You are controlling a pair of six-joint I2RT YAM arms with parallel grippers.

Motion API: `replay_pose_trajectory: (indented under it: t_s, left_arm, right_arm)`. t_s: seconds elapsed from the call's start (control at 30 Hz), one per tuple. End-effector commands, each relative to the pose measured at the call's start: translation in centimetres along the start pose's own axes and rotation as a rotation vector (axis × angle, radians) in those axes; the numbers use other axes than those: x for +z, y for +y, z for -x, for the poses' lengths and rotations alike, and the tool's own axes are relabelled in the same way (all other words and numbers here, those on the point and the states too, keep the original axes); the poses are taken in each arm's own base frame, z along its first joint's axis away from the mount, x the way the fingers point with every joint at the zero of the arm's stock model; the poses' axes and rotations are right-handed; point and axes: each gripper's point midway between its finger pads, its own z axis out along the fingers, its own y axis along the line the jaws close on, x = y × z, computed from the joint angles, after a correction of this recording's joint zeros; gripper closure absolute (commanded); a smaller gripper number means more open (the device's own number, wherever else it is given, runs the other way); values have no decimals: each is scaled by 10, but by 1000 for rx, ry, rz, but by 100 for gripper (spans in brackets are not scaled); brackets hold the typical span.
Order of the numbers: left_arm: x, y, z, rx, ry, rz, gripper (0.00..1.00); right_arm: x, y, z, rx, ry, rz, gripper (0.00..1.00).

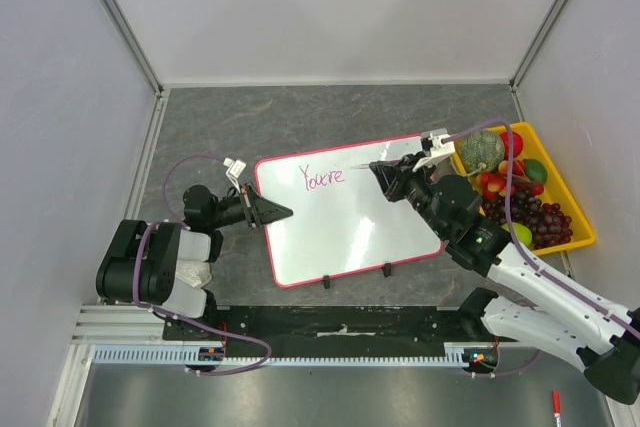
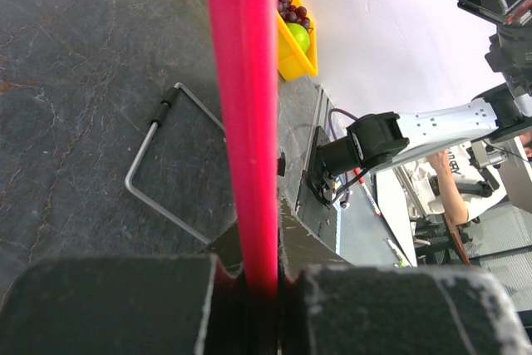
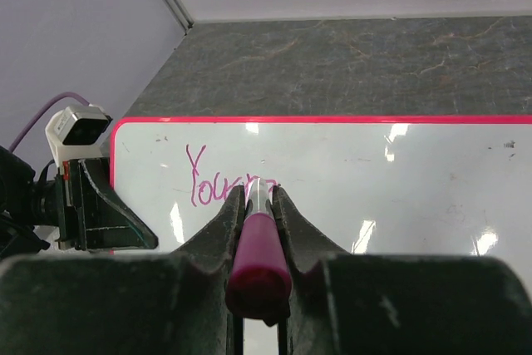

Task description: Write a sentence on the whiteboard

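The whiteboard (image 1: 350, 232), white with a pink-red rim, lies tilted in the middle of the table. The sentence (image 1: 322, 177) reads "You're" in purple near its top left. My left gripper (image 1: 285, 213) is shut on the board's left rim, which runs as a red bar (image 2: 245, 122) between its jaws in the left wrist view (image 2: 259, 276). My right gripper (image 1: 380, 169) is shut on a purple marker (image 3: 259, 247). The marker tip sits at the end of the written word (image 3: 212, 184) on the board (image 3: 399, 180).
A yellow basket (image 1: 590, 237) of fruit, with a green melon (image 1: 481, 150) and grapes, stands right of the board. Two black clips (image 1: 327, 280) sit on the board's near edge. A red marker (image 1: 555, 405) lies on the lower shelf. Walls enclose three sides.
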Motion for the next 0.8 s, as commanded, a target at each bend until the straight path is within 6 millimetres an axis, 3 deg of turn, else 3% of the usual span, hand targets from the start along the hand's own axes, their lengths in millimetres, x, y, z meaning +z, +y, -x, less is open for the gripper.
replay_pose_trajectory:
  t_s: [0.0,0.77]
  left_arm:
    - [0,8,-6,63,2,15,98]
    - [0,8,-6,61,0,13,98]
  right_arm:
    - [-1,-6,1,-3,0,-24,100]
    - [2,-22,-3,-39,32,-30,100]
